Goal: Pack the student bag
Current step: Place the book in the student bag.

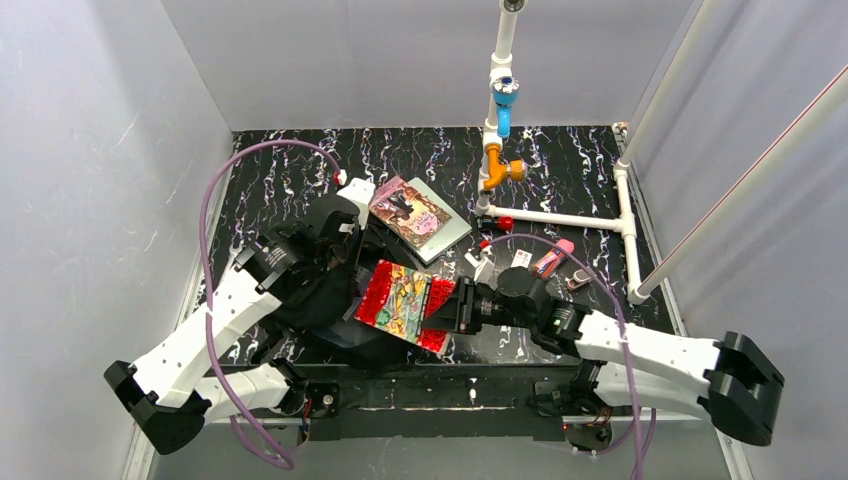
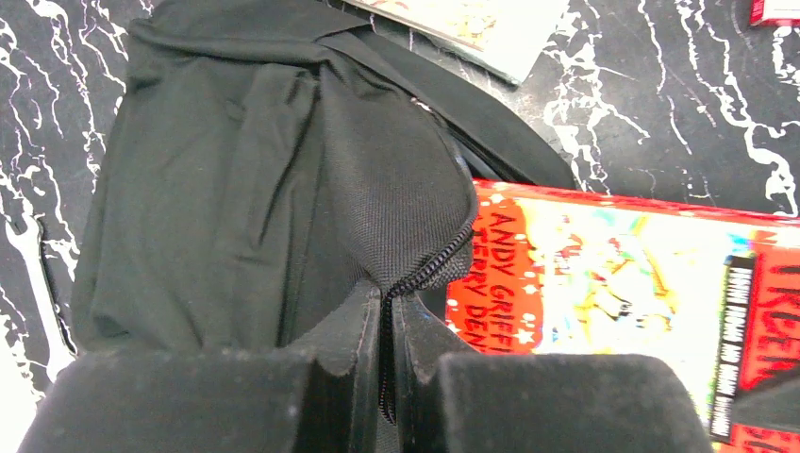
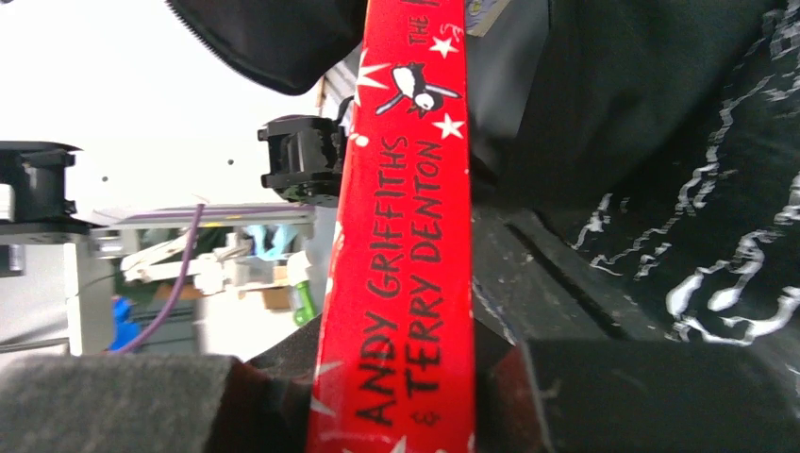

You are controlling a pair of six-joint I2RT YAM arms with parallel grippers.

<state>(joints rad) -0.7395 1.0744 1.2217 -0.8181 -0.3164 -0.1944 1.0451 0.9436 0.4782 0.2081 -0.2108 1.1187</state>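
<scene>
Black student bag [image 2: 236, 189], red starred book [image 1: 405, 303], black table [image 1: 280, 160] with white marbling.

The black white-veined table [image 1: 270, 170] carries the black backpack [image 1: 325, 305], two stacked books [image 1: 415, 215], a white pipe frame [image 1: 560, 218] and perhaps a pink eraser [image 1: 553, 258].

Place: a robot test lab, I think.
Walls: plain grey boards [image 1: 100, 150] stand around my table on three sides.
Table: a black top with white squiggles [image 1: 280, 160].
Frame: white plastic pipes [image 1: 560, 218] with a blue joint [image 1: 504, 108] and an orange joint [image 1: 496, 170].
Wires: a purple cable [image 1: 205, 240] loops beside me.
Outside: I see a bright room with blurry gear [image 3: 236, 255].
</scene>
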